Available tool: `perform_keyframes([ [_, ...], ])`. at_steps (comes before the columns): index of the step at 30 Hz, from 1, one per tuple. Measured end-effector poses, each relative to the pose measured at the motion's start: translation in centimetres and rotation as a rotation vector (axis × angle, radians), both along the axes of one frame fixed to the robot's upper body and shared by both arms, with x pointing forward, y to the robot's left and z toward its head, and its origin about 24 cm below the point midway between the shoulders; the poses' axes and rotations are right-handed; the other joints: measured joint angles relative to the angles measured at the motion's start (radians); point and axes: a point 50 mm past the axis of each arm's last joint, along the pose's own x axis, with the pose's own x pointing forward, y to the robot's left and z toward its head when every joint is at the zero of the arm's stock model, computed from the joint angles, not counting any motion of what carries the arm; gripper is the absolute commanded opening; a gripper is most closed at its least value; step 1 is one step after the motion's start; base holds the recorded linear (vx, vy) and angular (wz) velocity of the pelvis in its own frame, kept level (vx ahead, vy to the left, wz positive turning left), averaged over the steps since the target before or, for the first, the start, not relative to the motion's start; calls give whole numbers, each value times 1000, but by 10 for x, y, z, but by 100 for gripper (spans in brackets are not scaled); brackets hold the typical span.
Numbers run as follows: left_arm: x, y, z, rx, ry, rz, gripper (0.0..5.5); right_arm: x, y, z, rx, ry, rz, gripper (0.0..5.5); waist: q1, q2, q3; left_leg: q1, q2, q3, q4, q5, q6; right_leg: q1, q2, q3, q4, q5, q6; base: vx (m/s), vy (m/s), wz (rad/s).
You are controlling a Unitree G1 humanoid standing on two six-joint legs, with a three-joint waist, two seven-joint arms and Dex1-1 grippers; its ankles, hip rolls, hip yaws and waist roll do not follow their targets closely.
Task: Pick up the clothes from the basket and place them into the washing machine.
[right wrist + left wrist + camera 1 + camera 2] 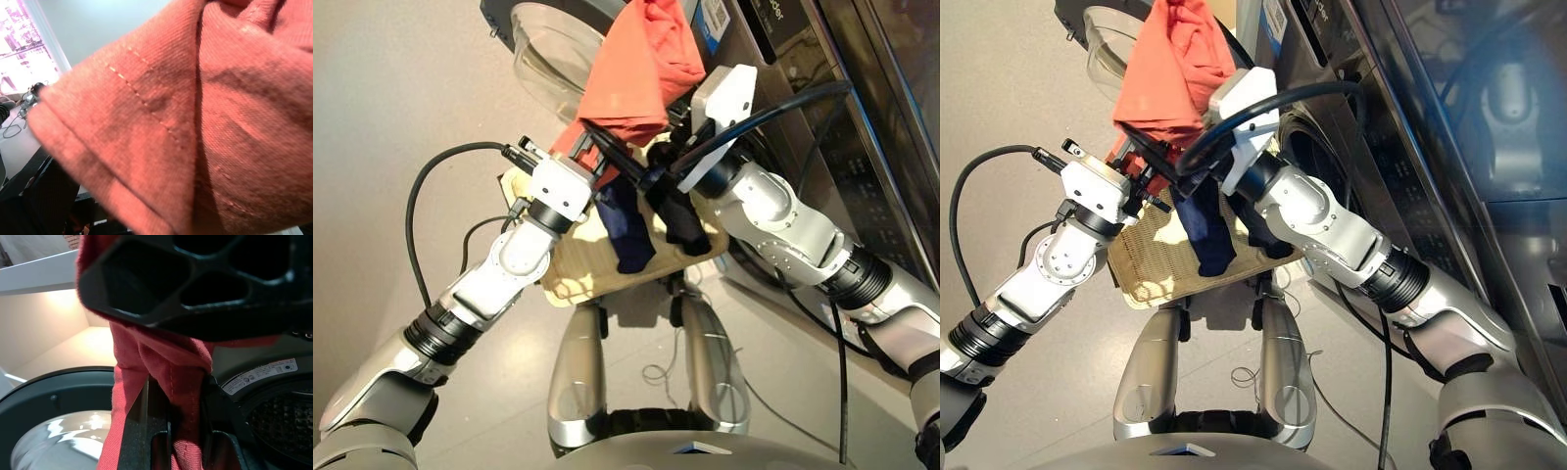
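Jaws of the left gripper pinch the coral-red garment, lifted above the basket toward the washing machine for loading; the right gripper's state I cannot tell.

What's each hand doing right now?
Left hand: shut on the coral-red garment.
Right hand: cannot be told; the garment hides it.

Coral-red garment fills nearly the whole right wrist view, very close to the lens. Folded edge with a stitched seam runs diagonally, with dark creases across the cloth. Pale wall behind, bright window at one edge, dark shapes below the cloth, unclear.
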Motion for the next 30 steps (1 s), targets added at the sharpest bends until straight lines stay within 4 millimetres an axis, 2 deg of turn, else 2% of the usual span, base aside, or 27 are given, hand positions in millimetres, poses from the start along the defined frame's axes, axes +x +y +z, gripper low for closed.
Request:
perform_keyframes([
  [4, 0, -1, 0, 3, -3, 1, 0, 1, 1, 1, 3, -1, -3, 550, 0, 0, 0, -3, 0, 0, 1, 0, 0, -3, -2, 0, 0, 0, 0, 0, 0, 0],
  [5, 0, -1, -1, 5, -4, 0, 0, 1, 1, 1, 5, 0, -5, 252, 0, 0, 0, -4, 0, 0, 1, 0, 0, -4, -2, 0, 1, 0, 0, 0, 0, 0],
  [6, 0, -2, -1, 5, -2, -1, 0, 1, 1, 1, 7, 1, -9, 82, 0, 0, 0, -4, 0, 0, 1, 0, 0, -4, -2, 0, 1, 0, 0, 0, 0, 0],
  [7, -1, -3, -3, 8, 1, -5, 0, 1, 0, 1, 8, 1, -12, 0, 0, 0, 0, -4, 0, 0, 2, 0, 0, -4, -2, 0, 1, 0, 0, 0, 0, 0],
  [18, -1, -5, -3, 12, -14, 5, 0, 2, -1, 1, 4, -29, -46, 0, -1, 0, 0, -5, 0, -1, 5, 0, 0, -5, -1, 0, 4, 0, 0, 0, 0, 0],
  [22, -2, -7, -3, 36, -39, 7, 0, 0, -7, -7, 35, -87, -103, 0, 2, 1, 0, -8, 0, -2, 5, 0, 0, -7, -2, -1, 4, 0, 0, 0, 0, 0],
  [23, -2, -8, -5, 42, -38, 6, 47, -1, -8, -11, 53, -85, -112, 0, -1, 1, 0, -10, 0, -2, 5, 0, 0, -9, -2, -1, 4, 0, 0, 0, 0, 0],
  [24, -3, -10, -7, 55, -44, 6, 175, -2, -10, -17, 75, -93, -132, 0, -1, 3, 0, -15, 0, -2, 6, 0, 0, -14, -3, -1, 5, 0, 0, 0, 0, 0],
  [25, -4, -10, -9, 54, -43, 9, 226, -2, -13, -22, 91, -88, -157, 0, -1, 6, 1, -18, -1, -3, 7, 0, 0, -16, -3, -2, 5, 0, 0, 0, 0, 0],
  [26, -5, -10, -11, 52, -41, 14, 250, -1, -16, -27, 97, -73, -195, 0, -1, 8, 1, -20, -1, -4, 7, 0, 0, -17, -3, -3, 5, 0, 0, 0, 0, 0],
  [27, -5, -9, -13, 43, -35, 26, 345, 2, -22, -33, 96, -68, -238, 0, 0, 11, 1, -19, -1, -5, 7, 0, 0, -16, -4, -4, 6, 0, 0, 0, 0, 0],
  [28, -5, -9, -16, 33, -36, 43, 503, 6, -32, -39, 113, -60, -299, 0, 2, 14, 1, -19, -1, -9, 7, 0, 0, -15, -3, -6, 6, -1, 0, 0, 0, 0],
  [29, -6, -8, -19, 3, -28, 63, 550, 10, -44, -54, 121, -22, -381, 0, 1, 17, 1, -19, -2, -12, 8, 0, 0, -13, -2, -7, 7, -2, 1, 0, 0, 0],
  [30, -5, -5, -20, -34, -24, 92, 550, 17, -58, -70, 107, 28, -475, 0, 1, 21, 1, -20, -3, -15, 8, 0, 1, -13, -2, -8, 8, -2, 2, 0, 0, 0],
])
